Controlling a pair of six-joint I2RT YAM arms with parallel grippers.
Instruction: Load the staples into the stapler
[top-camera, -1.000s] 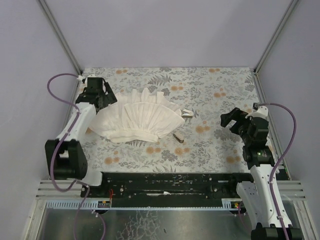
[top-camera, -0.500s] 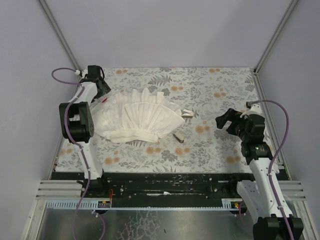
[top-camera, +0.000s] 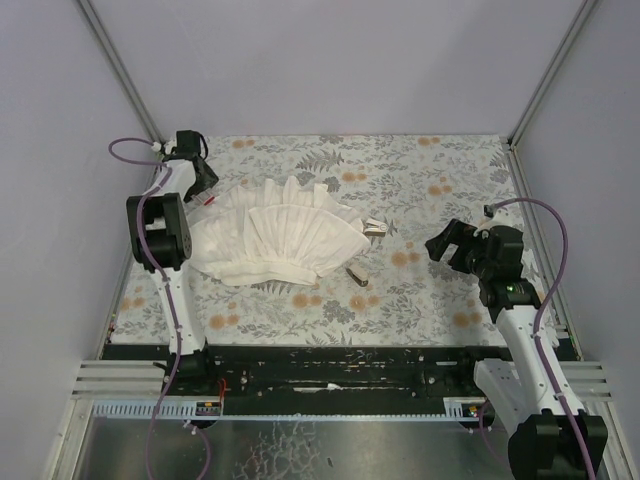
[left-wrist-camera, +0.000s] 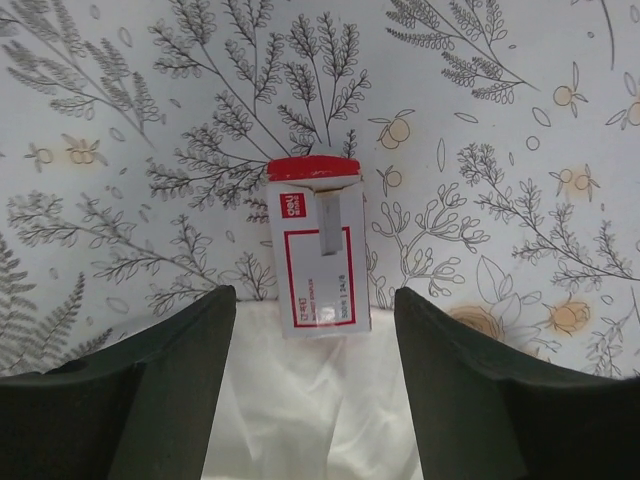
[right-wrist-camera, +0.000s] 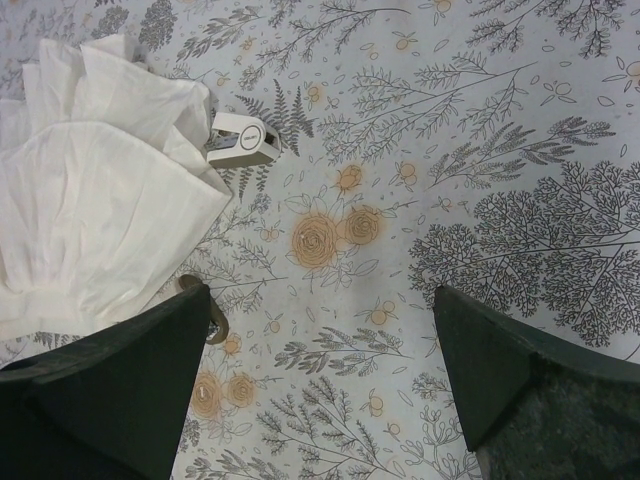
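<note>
Left claw (left-wrist-camera: 312, 296) released, fingers spread either side of red staple box (left-wrist-camera: 318, 250) lying flat on floral surface (left-wrist-camera: 520, 110), touching white cloth (left-wrist-camera: 320, 410). Right claw (right-wrist-camera: 320, 292) released; small stapler (right-wrist-camera: 242, 140) beside cloth edge.

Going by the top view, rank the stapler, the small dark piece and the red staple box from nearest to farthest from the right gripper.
From the right gripper:
1. Stapler, just to its left, at the white cloth edge.
2. Small dark piece, left and nearer the arm bases.
3. Red staple box, far left, beyond the cloth.
</note>
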